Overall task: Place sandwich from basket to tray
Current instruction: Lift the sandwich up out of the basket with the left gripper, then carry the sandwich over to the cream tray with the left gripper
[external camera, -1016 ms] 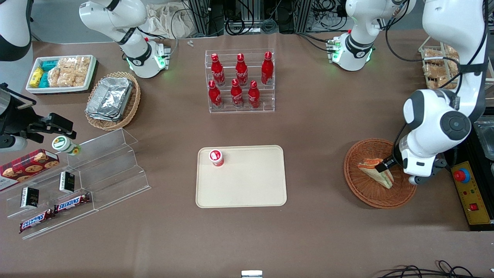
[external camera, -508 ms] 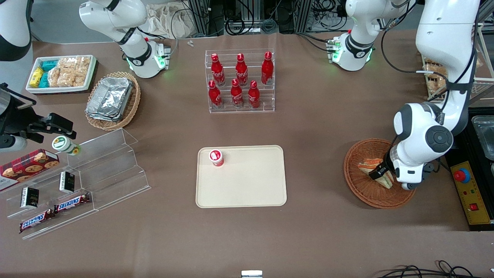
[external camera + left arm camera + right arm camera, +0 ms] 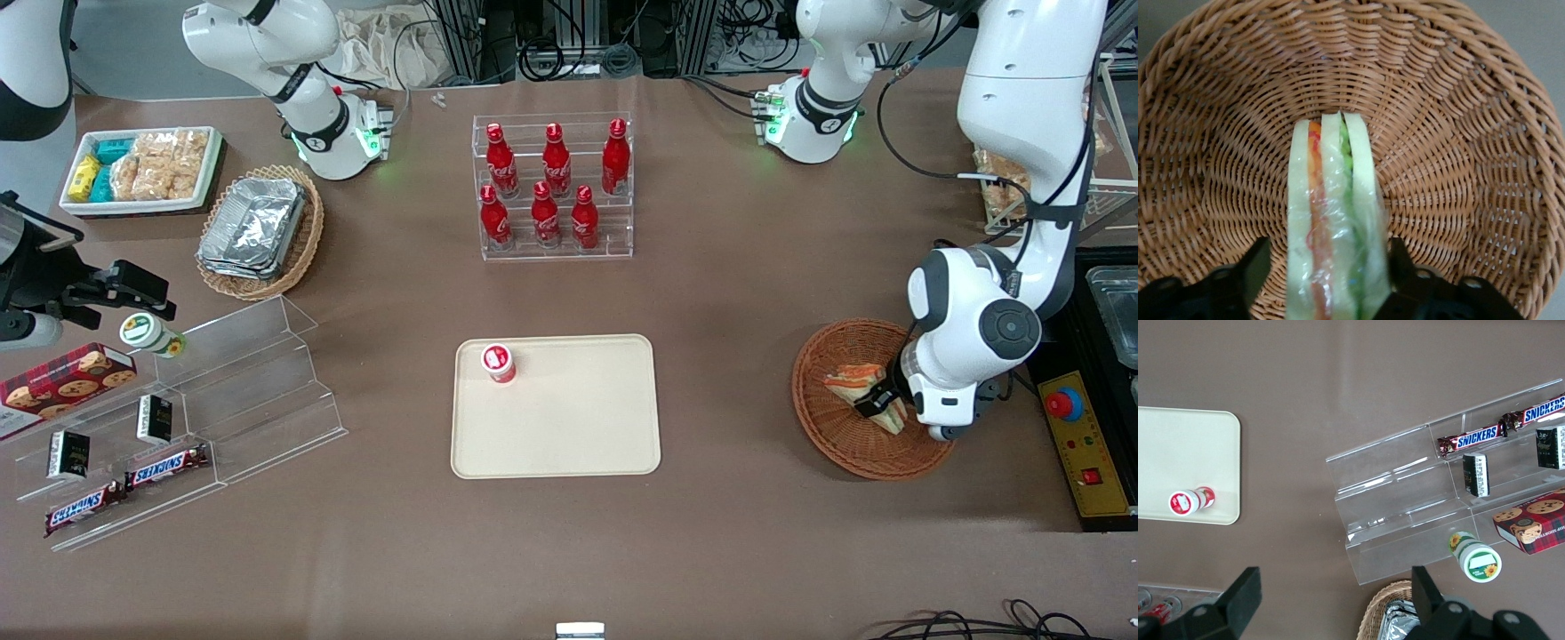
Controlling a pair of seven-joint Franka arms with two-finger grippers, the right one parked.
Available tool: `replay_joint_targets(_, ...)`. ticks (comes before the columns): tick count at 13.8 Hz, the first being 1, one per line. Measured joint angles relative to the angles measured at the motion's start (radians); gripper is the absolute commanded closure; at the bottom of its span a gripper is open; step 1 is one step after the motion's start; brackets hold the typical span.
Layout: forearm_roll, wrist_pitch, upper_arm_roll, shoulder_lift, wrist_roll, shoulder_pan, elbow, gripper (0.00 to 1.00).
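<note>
The sandwich (image 3: pixel 847 377) lies in the round reddish-brown wicker basket (image 3: pixel 816 427) toward the working arm's end of the table. My left gripper (image 3: pixel 875 405) is down in the basket, over the sandwich's end nearer the front camera. In the left wrist view the sandwich (image 3: pixel 1331 213) stands on edge, wrapped in clear film, with orange and green filling. The gripper (image 3: pixel 1328 248) is open and straddles it. One black finger (image 3: pixel 1257 267) stands a little off one bread face, the other is close against the other face. The cream tray (image 3: pixel 578 436) lies mid-table.
A small red-capped bottle (image 3: pixel 499 363) stands on the tray's corner farthest from the front camera, toward the parked arm. A clear rack of red cola bottles (image 3: pixel 553 187) stands farther back. A yellow box with a red stop button (image 3: pixel 1078 436) lies beside the basket.
My left gripper has come down into the basket and shifted slightly nearer the front camera, so its fingers now straddle the sandwich. The sandwich has not moved.
</note>
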Motion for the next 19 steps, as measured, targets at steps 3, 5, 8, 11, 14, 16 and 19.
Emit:
replay_joint_targets(3, 0.0, 0.003, 0.0, -0.002, -0.044, 0.0, 0.007, 0.75)
replay_joint_targets(5, 0.001, -0.023, -0.001, -0.023, -0.067, 0.0, 0.014, 0.93)
replay_joint_targets(8, 0.003, -0.165, -0.006, -0.095, -0.092, -0.008, 0.05, 0.99)
replay_joint_targets(11, 0.003, -0.427, -0.016, -0.173, -0.098, -0.011, 0.157, 0.99)
replay_joint_targets(14, 0.003, -0.677, -0.044, -0.206, -0.098, -0.012, 0.328, 0.99)
replay_joint_targets(16, 0.003, -0.778, -0.077, -0.207, -0.098, -0.012, 0.421, 0.99)
replay_joint_targets(19, 0.003, -0.83, -0.152, -0.207, -0.091, -0.014, 0.474, 0.99)
